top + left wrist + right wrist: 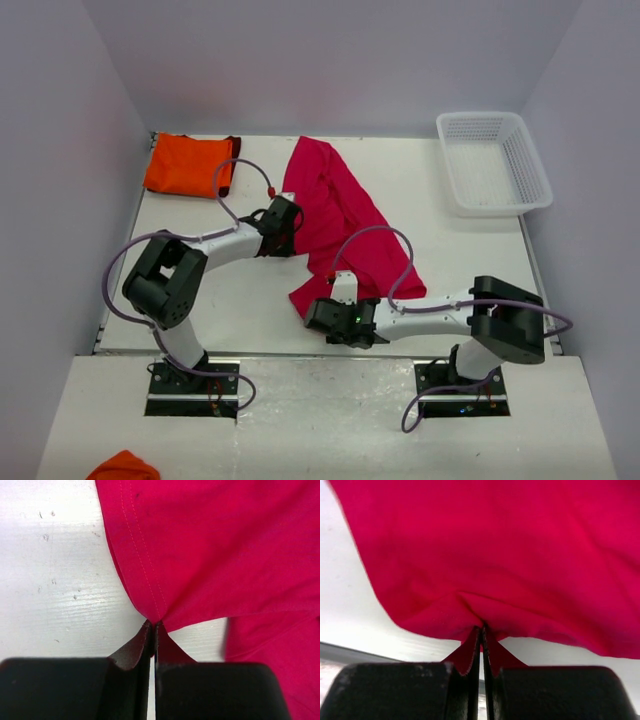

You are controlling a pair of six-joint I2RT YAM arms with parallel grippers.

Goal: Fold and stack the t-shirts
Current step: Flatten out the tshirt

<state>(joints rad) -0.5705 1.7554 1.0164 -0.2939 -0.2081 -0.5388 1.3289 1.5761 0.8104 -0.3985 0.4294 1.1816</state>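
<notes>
Plainly, both pairs of jaws are clenched on the pink t-shirt [345,210]: the left jaws are pinched on a stitched hem at its side, and the right jaws on a bunched bit of its near edge, with cloth squeezed up around the tips in each wrist view. The shirt is spread loosely on the desk [240,290], running from just ahead of the right jaws, past the left jaws and on toward the far edge. It is judged light, limp and thin, so it can be expected to sag between the two holds. The hem is the firmer place to be gripped, while a bunched pinch may slip or catch a second layer. The orange t-shirt [185,165] is seen already folded, beyond the left jaws and out to their left, well apart. A white basket [493,162] is set far beyond the right jaws, to their right. Bare desk is left to the left of the right jaws, which should give room for the cloth to be swung over. The desk's near edge lies close behind the right jaws.
</notes>
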